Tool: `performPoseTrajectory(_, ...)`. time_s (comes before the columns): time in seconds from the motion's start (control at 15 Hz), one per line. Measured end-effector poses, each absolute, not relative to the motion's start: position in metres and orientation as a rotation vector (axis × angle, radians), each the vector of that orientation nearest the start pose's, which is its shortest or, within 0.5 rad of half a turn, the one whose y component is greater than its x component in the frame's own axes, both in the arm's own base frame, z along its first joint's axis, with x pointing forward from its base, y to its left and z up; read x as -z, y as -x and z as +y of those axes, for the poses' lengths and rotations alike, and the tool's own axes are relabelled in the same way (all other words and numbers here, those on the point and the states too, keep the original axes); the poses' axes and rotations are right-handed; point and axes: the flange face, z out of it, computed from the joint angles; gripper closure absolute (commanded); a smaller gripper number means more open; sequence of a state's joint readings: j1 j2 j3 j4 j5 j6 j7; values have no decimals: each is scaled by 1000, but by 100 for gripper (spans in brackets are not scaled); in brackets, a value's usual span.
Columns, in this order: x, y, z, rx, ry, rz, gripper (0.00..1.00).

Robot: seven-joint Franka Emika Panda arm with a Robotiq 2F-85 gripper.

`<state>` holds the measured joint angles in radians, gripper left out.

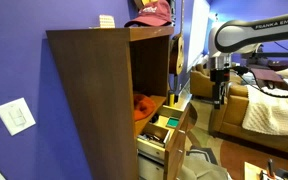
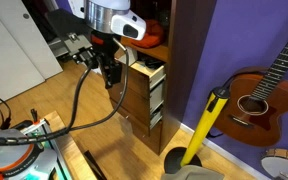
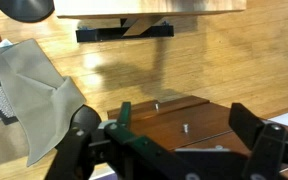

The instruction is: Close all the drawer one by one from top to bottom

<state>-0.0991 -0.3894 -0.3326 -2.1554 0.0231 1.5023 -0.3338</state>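
Observation:
The drawers (image 1: 167, 128) stand pulled out of the lower part of a dark-brown cabinet (image 1: 89, 90), stepped one below another, with lighter wood inner sides. In an exterior view they show as stacked dark fronts (image 2: 136, 92). In the wrist view I look down on two dark-brown drawer fronts (image 3: 189, 115), each with a small metal knob. My gripper (image 1: 220, 92) hangs in the air apart from the drawers. It also shows in an exterior view (image 2: 111, 72), just in front of the top drawer. In the wrist view the gripper (image 3: 167, 128) is open and empty.
A red cap (image 1: 150, 12) lies on the cabinet top and an orange thing (image 1: 143, 104) in its open shelf. A guitar (image 2: 260, 94) and a yellow pole (image 2: 208, 122) stand by the purple wall. A couch (image 1: 256, 112) is behind my arm. Grey cloth (image 3: 32, 92) lies on the wood floor.

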Motion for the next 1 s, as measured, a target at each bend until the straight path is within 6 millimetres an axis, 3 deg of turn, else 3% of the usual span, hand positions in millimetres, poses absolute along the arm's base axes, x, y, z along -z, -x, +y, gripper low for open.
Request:
performPoseTrajectory(0.53, -532, -369, -186, -265, 2903, 99, 0)
performPoseTrajectory(1.0, -545, -362, -228, -58, 2940, 313, 0)
